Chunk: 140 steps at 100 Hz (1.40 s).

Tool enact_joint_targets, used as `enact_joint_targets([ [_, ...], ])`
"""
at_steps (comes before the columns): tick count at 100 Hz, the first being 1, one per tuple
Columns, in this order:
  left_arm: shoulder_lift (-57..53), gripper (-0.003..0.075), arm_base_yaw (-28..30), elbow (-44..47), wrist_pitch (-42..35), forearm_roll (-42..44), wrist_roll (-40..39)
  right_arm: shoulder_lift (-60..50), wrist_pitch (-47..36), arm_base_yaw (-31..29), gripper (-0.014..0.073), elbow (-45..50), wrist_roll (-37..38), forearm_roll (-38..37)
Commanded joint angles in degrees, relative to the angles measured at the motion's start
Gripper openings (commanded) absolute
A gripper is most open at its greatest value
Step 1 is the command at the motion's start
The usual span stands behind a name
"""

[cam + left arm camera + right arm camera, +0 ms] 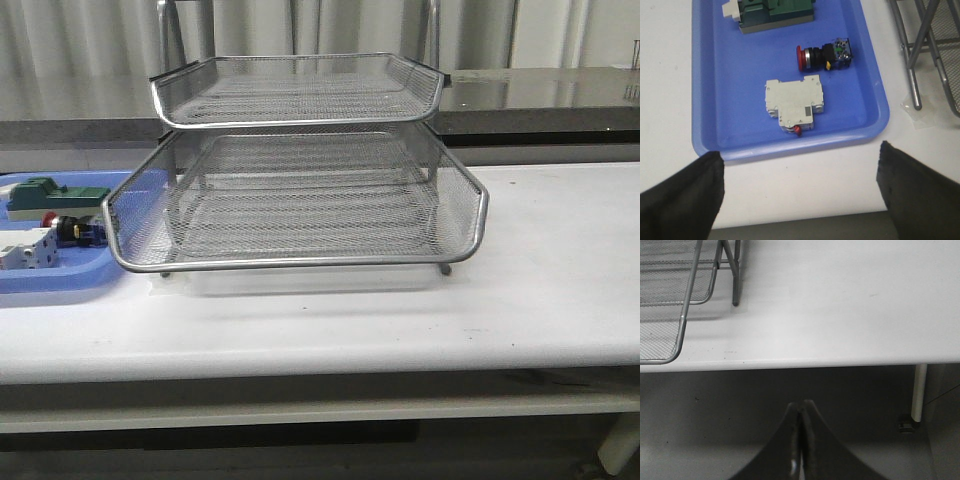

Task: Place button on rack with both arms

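The button (824, 56) lies on its side in the blue tray (875, 100), left of the rack (300, 200). Left gripper (800, 185) spread wide, empty; right gripper (801, 440) clenched on nothing. No writing legible.

This looks like a robotics lab or test bench: a plain white counter (540, 290) backed by a dark ledge and grey curtains. Just ahead of the left hand (800, 192) lies a blue tray (720, 100) of electrical parts, and beside it stands a wire-mesh rack (300, 200), as on a staged workstation.
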Motion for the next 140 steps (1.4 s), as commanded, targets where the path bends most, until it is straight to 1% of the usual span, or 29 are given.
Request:
enact_joint_targets([
  [1,0.29,0.0588,0.15,-3.89,-4.38,-0.65,1.98,-0.12,-3.30,-0.25,-0.0068,-1.64,0.03,-1.29],
  [10,3.63,0.0588,0.15,-7.95,-3.78,-0.65,4.70,-0.12,-3.24,-0.25,-0.0068,-1.64,0.03,-1.29],
  [23,9.77,0.0588,0.15,-16.80,-1.29,-0.65,9.68,-0.12,-3.19,-0.25,-0.0068,-1.64,0.03,-1.29],
  [35,16.66,0.0589,0.15,-26.19,3.84,-0.76,15.67,-0.12,-3.19,-0.25,-0.0068,-1.64,0.03,-1.29],
  [43,21.75,0.0589,0.15,-32.90,8.48,-1.68,21.02,-0.12,-3.19,-0.25,-0.0068,-1.64,0.03,-1.29],
  [54,28.12,0.0589,0.15,-40.88,13.30,-2.87,25.94,-0.12,-3.19,-0.25,-0.0068,-1.64,0.03,-1.29],
  [65,34.81,0.0589,0.15,-48.79,17.32,-5.34,30.21,-0.12,-3.19,-0.25,-0.0068,-1.64,0.03,-1.29],
  [80,41.51,0.0589,0.15,-55.87,21.44,-6.84,34.19,-0.12,-3.19,-0.25,-0.0068,-1.64,0.03,-1.29],
  [95,47.05,0.0589,-0.58,-59.90,25.48,-7.13,39.07,-0.12,-3.19,-0.25,-0.0068,-1.64,0.03,-1.29],
  [119,51.38,0.0589,-2.73,-60.76,23.78,-7.13,41.93,-0.12,-3.19,-0.25,-0.0068,-1.64,0.03,-1.29],
  [140,53.83,0.0589,-3.89,-60.76,21.95,-6.13,42.42,-0.12,-3.13,-0.25,-0.0068,-1.64,0.03,-1.29],
])
